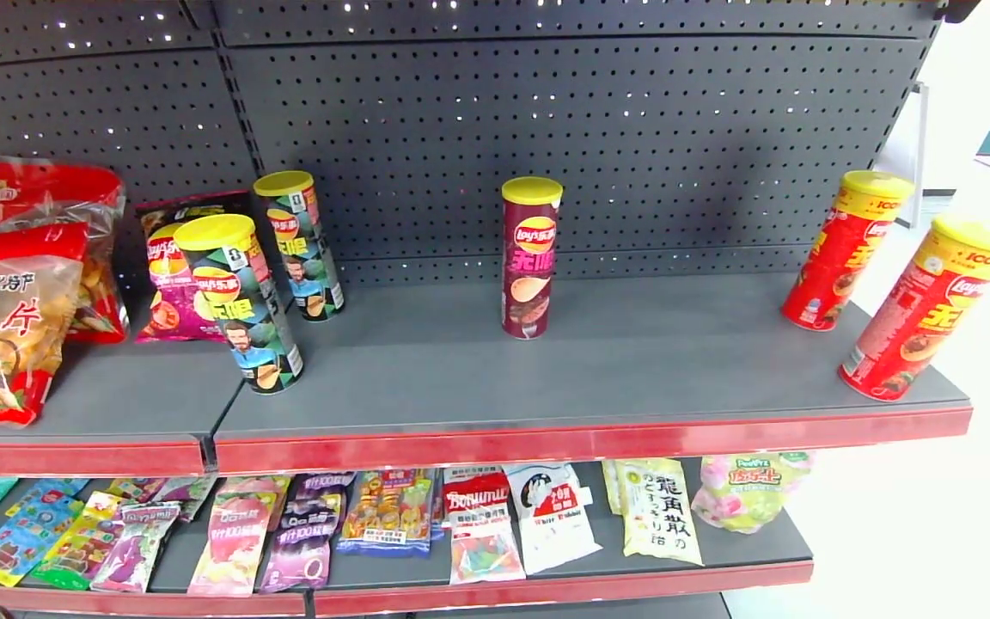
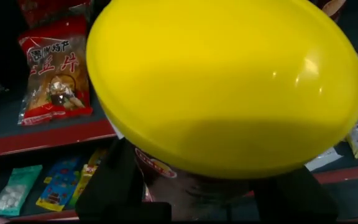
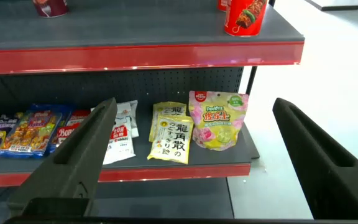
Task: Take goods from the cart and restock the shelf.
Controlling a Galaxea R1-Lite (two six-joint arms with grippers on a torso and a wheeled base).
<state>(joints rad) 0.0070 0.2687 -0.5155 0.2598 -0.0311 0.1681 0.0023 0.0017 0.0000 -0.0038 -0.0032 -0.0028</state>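
Note:
A chip can with a yellow lid (image 2: 229, 81) sits right in front of the left wrist camera. My left gripper (image 2: 204, 196) is shut on its dark body, with one black finger (image 2: 114, 190) on each side. My right gripper (image 3: 194, 109) is open and holds nothing; it faces the lower shelf (image 3: 185, 171) at its right end. The upper shelf board (image 1: 598, 361) carries a maroon can (image 1: 529, 258) in the middle, two red cans (image 1: 843, 249) (image 1: 925, 309) at the right end and two dark green cans (image 1: 241, 301) (image 1: 299, 245) on the left.
Red snack bags (image 1: 5, 327) and a purple bag (image 1: 164, 284) stand at the upper shelf's left. Several flat packets (image 1: 478, 516) lie along the lower shelf, with a pink-green bag (image 3: 219, 118) at its right end. Bare board lies between the maroon and red cans. Open floor (image 3: 328, 74) is right of the shelf.

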